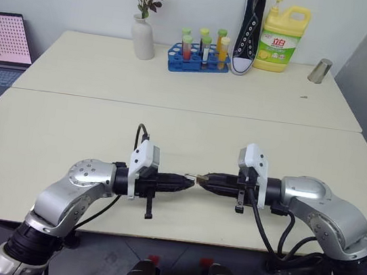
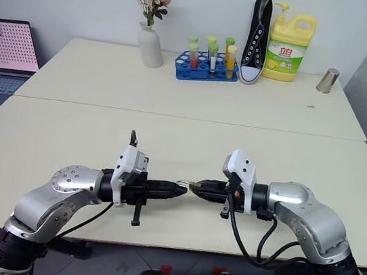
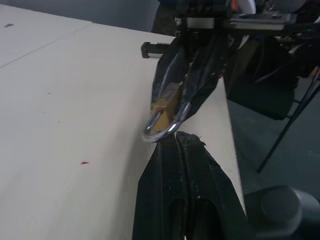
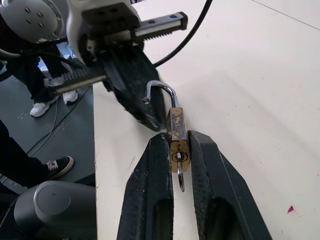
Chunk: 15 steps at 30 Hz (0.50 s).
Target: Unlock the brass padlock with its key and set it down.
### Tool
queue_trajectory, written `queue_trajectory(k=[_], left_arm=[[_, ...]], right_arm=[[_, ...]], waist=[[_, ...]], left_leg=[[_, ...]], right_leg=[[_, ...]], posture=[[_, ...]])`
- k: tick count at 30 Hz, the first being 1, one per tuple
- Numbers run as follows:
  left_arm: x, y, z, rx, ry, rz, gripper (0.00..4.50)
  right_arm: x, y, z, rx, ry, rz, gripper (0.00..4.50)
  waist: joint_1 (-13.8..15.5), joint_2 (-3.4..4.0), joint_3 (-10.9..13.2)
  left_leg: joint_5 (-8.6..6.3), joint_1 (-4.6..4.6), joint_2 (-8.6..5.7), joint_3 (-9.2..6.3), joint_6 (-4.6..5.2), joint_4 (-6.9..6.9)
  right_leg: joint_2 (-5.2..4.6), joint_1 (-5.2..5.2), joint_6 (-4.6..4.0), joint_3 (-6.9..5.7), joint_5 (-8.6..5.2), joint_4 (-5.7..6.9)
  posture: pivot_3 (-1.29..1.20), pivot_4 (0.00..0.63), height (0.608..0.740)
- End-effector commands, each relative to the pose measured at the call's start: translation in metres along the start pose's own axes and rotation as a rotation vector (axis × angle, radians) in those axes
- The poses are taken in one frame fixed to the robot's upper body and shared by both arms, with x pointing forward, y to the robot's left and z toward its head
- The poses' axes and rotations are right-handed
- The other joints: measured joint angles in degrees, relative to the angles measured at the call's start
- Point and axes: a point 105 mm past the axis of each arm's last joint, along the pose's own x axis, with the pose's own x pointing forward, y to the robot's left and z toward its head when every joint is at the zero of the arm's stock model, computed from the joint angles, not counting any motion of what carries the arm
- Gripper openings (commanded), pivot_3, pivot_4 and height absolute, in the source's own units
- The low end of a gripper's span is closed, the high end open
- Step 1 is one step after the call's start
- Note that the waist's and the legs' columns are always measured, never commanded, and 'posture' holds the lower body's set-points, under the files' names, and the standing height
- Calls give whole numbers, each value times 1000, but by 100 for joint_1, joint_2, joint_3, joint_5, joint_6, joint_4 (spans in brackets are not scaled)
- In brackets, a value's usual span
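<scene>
Clearly the 2 arms meet above the front of the table [image 1: 45,145] so that lock and key can be worked between them. The right gripper [image 4: 176,150] clamps narrowly on the brass padlock [image 4: 176,132], its 2 fingers pressing the flat faces of the body, which leaves the shackle end free and pointing toward the other arm. The key [image 4: 180,176] sits in the keyhole at the body's near end, its bow hanging between the fingers, so the lock has probably been turned already. The shackle [image 4: 162,92] stands open: 1 leg is out of the body and swung aside like a hook. The left gripper [image 3: 182,142] is pressed fully together, tip close against the shackle's curve; whether it pinches the wire or only touches it I cannot tell. Holding the padlock off the table keeps both ends reachable. By my judgement, only setting it down remains.
</scene>
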Motion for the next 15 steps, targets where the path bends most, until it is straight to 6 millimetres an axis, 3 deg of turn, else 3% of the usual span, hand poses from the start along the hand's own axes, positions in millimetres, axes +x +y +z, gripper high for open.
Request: queue_trajectory(k=[1, 11, 15], left_arm=[[-1, -1, 14, 18, -40, 6, 0], [-2, -3, 11, 35, -25, -4, 0], [-10, -9, 4, 123, 41, -17, 0]], right_arm=[[0, 4, 7, -36, -24, 20, 134], [-1, 4, 5, -35, -15, 24, 134], [-2, 2, 7, 9, -27, 17, 134]], waist=[[0, 0, 0], [-1, 0, 0], [-8, 1, 0]], left_leg=[[0, 0, 0, 0, 0, 0], [0, 0, 0, 0, 0, 0], [0, 0, 0, 1, 0, -1]], right_leg=[[0, 0, 0, 0, 0, 0], [0, 0, 0, 0, 0, -1], [0, 0, -1, 0, 0, -1]], posture=[[0, 150, 740], [0, 150, 740], [0, 150, 740]])
